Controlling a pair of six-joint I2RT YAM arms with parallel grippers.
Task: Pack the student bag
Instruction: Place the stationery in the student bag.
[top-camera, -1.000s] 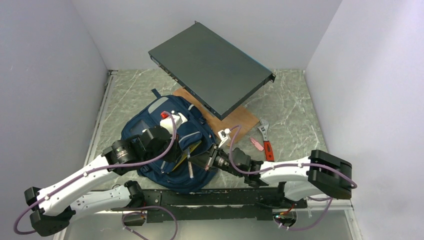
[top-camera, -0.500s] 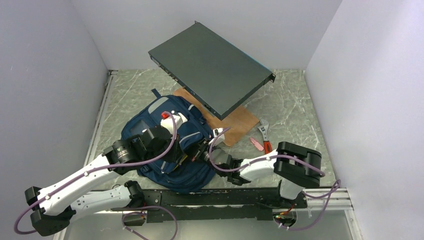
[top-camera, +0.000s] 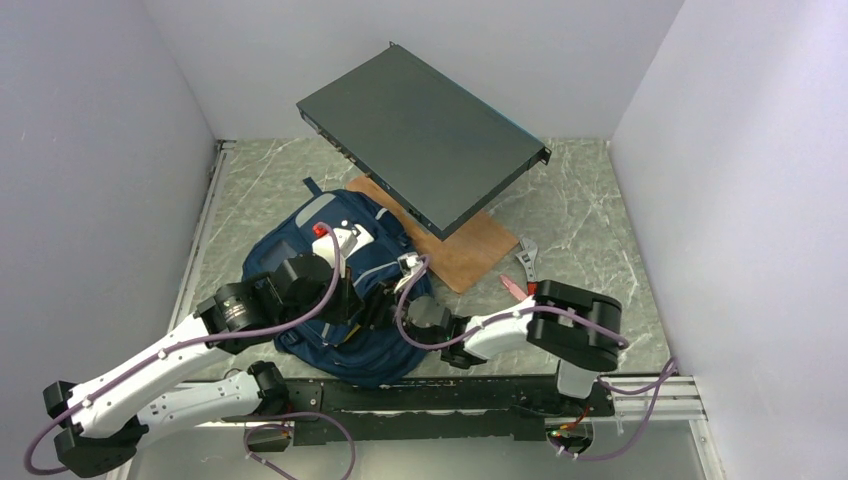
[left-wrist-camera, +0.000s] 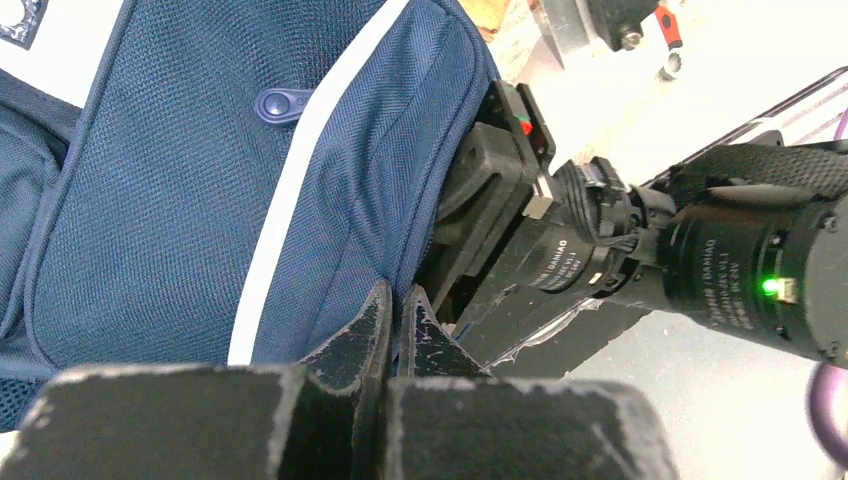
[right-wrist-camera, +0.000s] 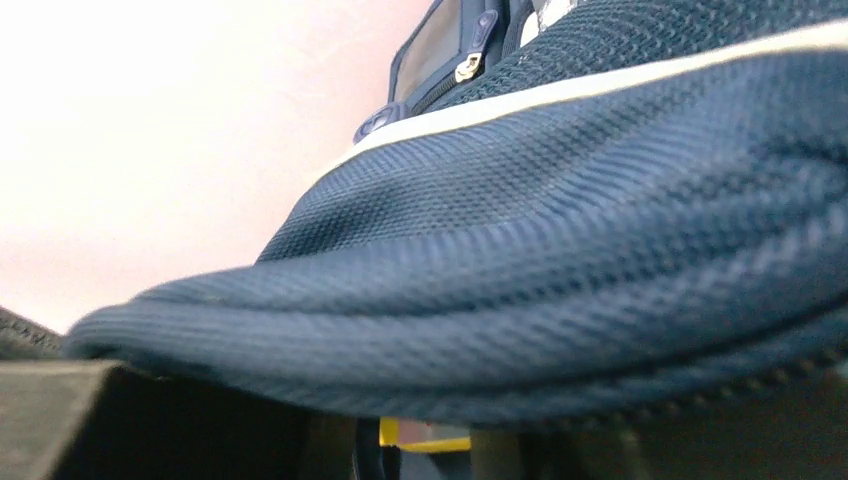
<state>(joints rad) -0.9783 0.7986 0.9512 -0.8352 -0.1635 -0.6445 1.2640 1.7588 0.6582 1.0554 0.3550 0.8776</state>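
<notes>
Insertion seems the step in hand: the student bag (top-camera: 375, 360) lies near-left, the left gripper (left-wrist-camera: 393, 300) with jaws together at its flap (left-wrist-camera: 300, 170), the right gripper (top-camera: 388, 300) tucked underneath with jaws partly open, likely needing release and clean withdrawal next.

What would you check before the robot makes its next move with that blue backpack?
1. Left hand pinched shut on the opening edge of the navy blue fabric backpack: ok.
2. Right hand reaching into that opening: ok.
3. Right hand's jaws open or shut: partly open; whether still moving, cannot tell.
4. Something already inside: ok, a yellow item shows under the fabric, though what it is cannot be told.
5. Room to draw that hand back out: cannot tell; a red-handled silver wrench lies on the grey marbled table close to the right arm.
</notes>
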